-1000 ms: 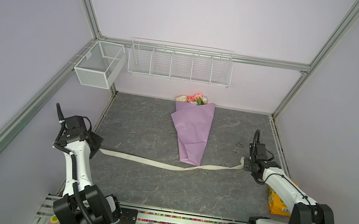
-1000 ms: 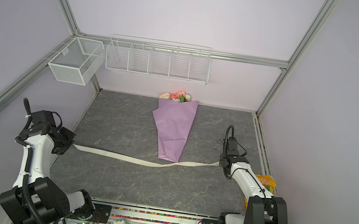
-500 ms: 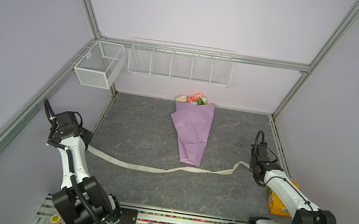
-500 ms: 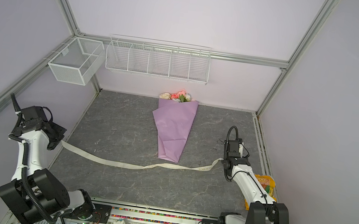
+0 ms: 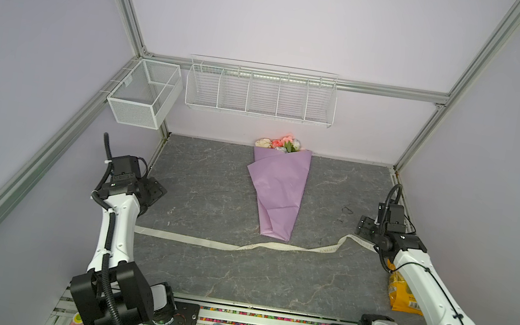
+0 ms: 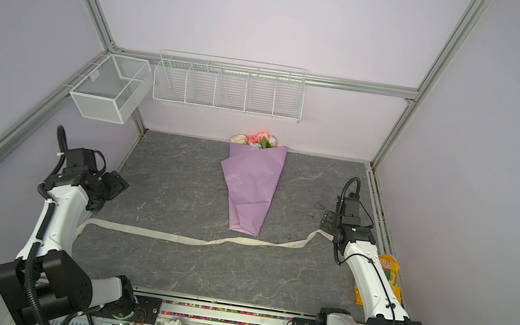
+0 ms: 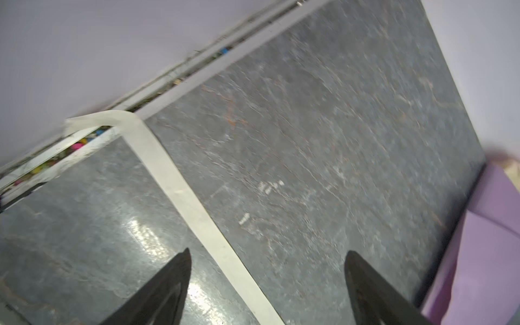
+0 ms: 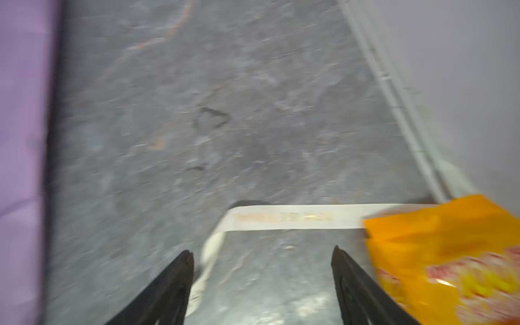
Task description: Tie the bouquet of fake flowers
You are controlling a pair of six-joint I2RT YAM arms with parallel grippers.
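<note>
bouquet [image 5: 278, 191] lengthwise, blooms toward back wall

The bouquet [image 6: 249, 186] lies flat — a cream ribbon [image 6: 169, 236] runs just beside its narrow end.

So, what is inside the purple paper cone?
You see fake flowers: cream, pink and coral heads with green leaves at the wide end of the paper. The stems cannot be seen; the paper covers them.
</note>
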